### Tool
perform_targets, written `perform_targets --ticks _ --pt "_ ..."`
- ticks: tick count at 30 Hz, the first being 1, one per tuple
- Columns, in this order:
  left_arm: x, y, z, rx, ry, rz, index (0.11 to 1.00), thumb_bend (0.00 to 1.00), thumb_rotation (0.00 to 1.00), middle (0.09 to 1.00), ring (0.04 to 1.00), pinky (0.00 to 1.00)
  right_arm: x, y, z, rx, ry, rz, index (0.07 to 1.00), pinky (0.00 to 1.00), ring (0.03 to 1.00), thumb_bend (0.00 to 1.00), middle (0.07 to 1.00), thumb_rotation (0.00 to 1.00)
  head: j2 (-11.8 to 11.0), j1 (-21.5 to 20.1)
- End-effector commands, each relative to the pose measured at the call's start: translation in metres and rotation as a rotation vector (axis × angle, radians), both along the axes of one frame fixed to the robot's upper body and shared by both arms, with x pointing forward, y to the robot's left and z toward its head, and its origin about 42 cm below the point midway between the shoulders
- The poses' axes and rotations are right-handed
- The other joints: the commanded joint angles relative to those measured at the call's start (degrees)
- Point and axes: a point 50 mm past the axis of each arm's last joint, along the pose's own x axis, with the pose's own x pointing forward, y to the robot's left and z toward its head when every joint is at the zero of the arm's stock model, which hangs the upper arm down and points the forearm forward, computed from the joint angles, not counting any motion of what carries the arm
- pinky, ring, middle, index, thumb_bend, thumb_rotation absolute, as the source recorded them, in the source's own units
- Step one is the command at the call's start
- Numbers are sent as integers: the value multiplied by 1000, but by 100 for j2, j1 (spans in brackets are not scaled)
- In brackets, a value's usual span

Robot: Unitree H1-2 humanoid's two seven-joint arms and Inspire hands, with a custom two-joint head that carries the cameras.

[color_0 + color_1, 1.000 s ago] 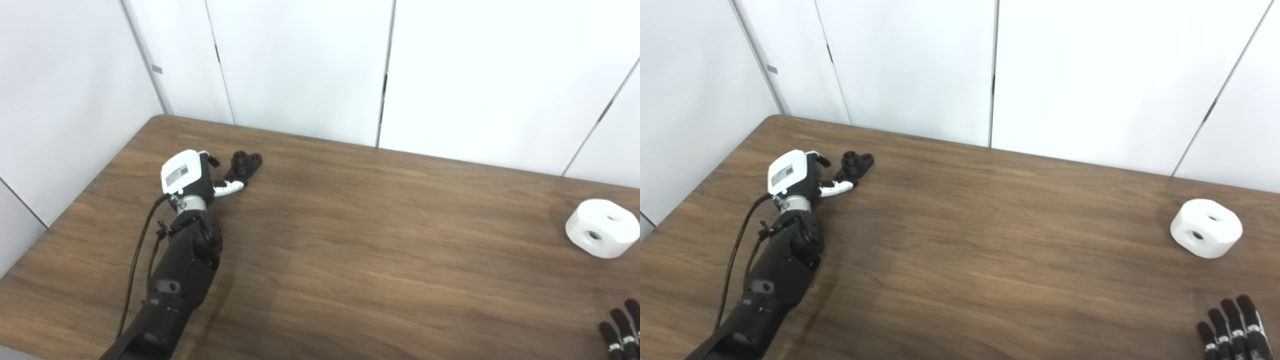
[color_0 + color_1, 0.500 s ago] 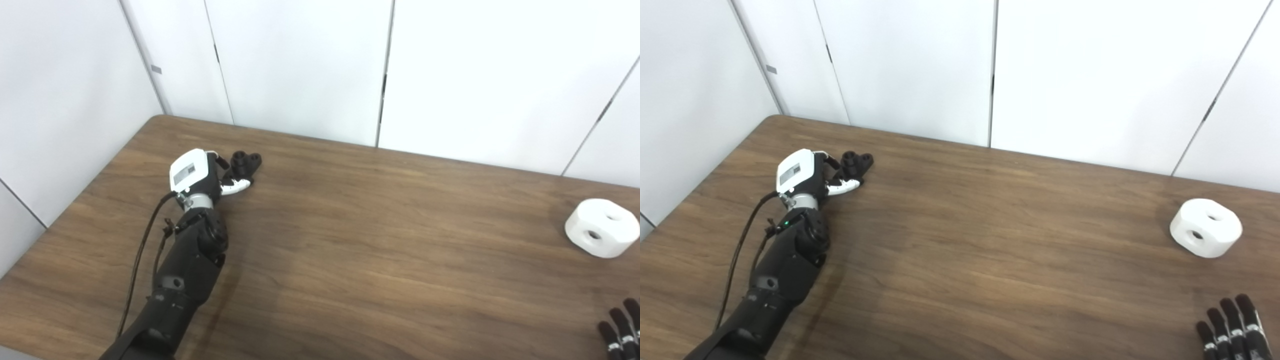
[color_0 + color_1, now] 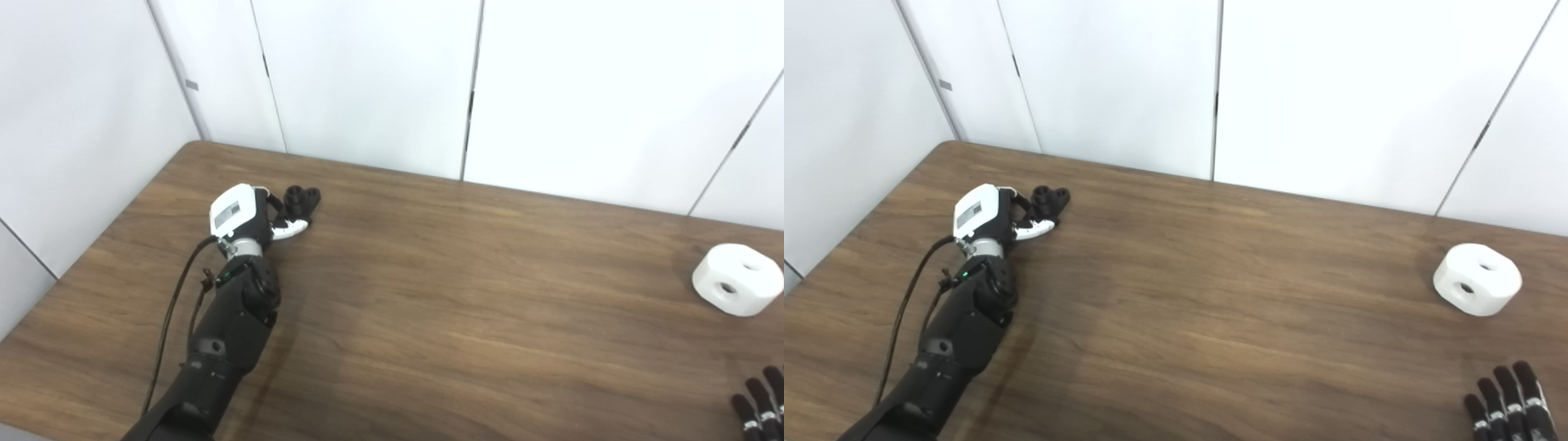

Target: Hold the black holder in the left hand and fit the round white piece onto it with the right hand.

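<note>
left robot hand [image 3: 248,211]: at far-left of bench [image 3: 429,294], fingers curling round black holder [image 3: 301,199], grasp not visibly closed – cannot tell | white piece [image 3: 737,279]: far right, untouched, well apart | right robot hand [image 3: 1510,401]: open, empty, waiting its turn near the edge

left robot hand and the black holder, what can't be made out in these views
- Grip: in both views the left robot hand covers the near part of the holder, so contact is unclear.
- Right robot hand: cut off by the bottom edge; only fingers show.
- White piece: its underside is hidden.
</note>
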Motion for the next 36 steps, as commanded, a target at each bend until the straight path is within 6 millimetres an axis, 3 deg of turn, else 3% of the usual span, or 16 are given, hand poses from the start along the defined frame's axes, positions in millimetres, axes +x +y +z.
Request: perform_targets --ticks 1,4,5,8,25,31,36 --pt "11 5 22 32 -67 2 563 830 290 792 878 938 -6 1 -1 5 36 7 1000 1000 1000 551 1000 1000 14 2" --pt "11 6 21 12 -72 -6 537 808 230 776 876 931 -6 1 -1 0 38 6 1000 1000 1000 553 1000 1000 14 2" --pt "10 6 20 8 -73 -9 507 640 140 771 875 930 -6 1 -1 -1 38 4 1000 1000 1000 556 1000 1000 19 -2" --pt "10 7 18 -4 -89 -14 488 536 75 760 870 919 -5 1 -2 -3 37 4 1000 1000 1000 552 1000 1000 15 -5" --pt "3 6 13 -55 -88 -68 486 515 47 760 852 811 -4 0 -2 6 32 4 1000 1000 1000 551 1000 1000 39 -113" --pt "-5 -5 5 -78 -88 -145 486 515 47 747 826 752 -5 2 -2 5 31 12 1000 1000 1000 554 1000 1000 63 -164" --pt "-12 -28 -2 -117 -49 -220 486 516 46 750 851 787 -5 4 -1 -9 42 6 1000 1000 1000 552 1000 1000 89 -231"
